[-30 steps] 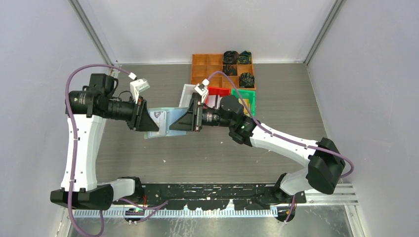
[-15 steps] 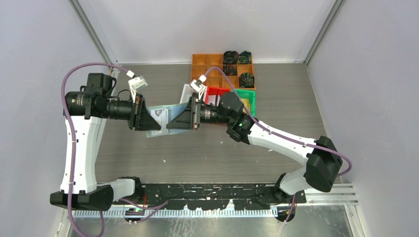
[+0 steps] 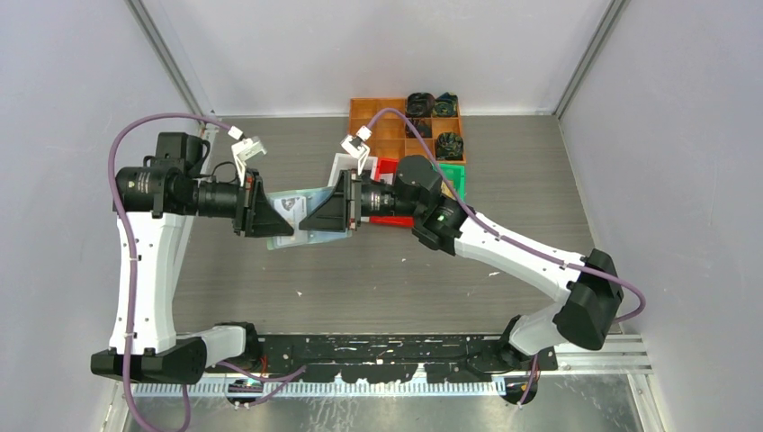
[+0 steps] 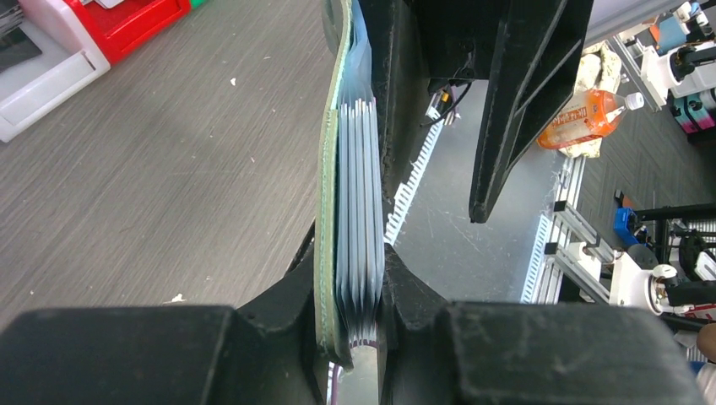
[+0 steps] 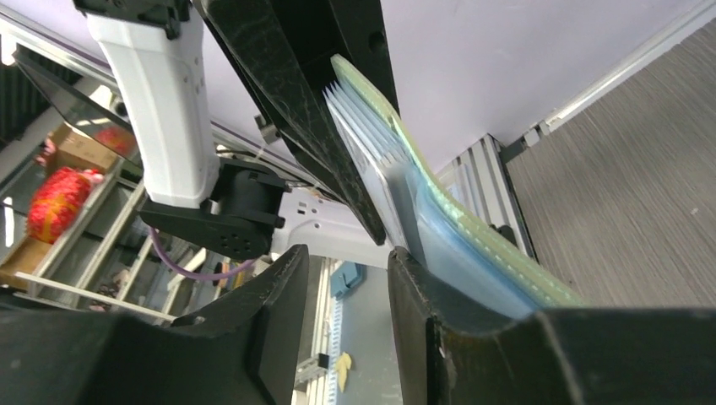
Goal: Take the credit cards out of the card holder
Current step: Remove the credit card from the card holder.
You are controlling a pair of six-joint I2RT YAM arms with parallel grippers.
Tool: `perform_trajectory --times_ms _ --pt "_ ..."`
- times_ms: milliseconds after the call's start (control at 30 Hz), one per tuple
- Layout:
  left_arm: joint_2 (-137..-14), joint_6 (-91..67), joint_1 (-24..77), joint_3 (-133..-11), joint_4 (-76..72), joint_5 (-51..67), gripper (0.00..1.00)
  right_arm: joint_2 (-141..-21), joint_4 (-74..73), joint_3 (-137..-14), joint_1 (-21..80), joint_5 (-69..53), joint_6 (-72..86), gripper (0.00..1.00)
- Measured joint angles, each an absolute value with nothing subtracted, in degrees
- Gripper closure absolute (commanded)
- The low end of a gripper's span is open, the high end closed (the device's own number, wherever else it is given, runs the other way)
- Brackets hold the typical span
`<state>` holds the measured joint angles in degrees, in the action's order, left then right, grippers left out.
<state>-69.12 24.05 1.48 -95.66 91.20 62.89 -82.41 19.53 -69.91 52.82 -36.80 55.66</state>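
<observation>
Since the left gripper [image 4: 350, 287] is clamped hard on the card holder [image 4: 323, 211], pinching the sage-green cover and the whole stack of clear pockets [image 4: 359, 169] at its left end, the holding half of the job looks sorted. Holder's up off the table [image 3: 360, 279], held roughly flat between the two arms, a bit left of the middle.

Then the right gripper [image 5: 346, 261] comes in from the right with its jaws apart and nothing in the gap. One finger sits right up against the pocket stack, so the pockets lie beside it, not between.

Progress-wise I'd call it early. At least one pale card [image 3: 288, 206] with a shield mark shows in the holder from above, and no card is being pulled. Whether any credit cards already sit in the white bin [image 3: 340, 168], just far-right of the holder, I can't tell.
</observation>
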Motion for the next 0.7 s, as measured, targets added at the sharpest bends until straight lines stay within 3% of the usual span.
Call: perform_trajectory --times_ms 400,700 --pt "-69.12 23.09 1.43 -95.77 91.20 62.92 0.94 -80.25 8.60 -70.74 52.38 -35.57 48.12 0.52" --pt "-67.81 20.97 1.23 -94.78 91.20 62.00 0.85 -82.83 10.33 -73.65 52.38 -36.32 49.89 0.60"
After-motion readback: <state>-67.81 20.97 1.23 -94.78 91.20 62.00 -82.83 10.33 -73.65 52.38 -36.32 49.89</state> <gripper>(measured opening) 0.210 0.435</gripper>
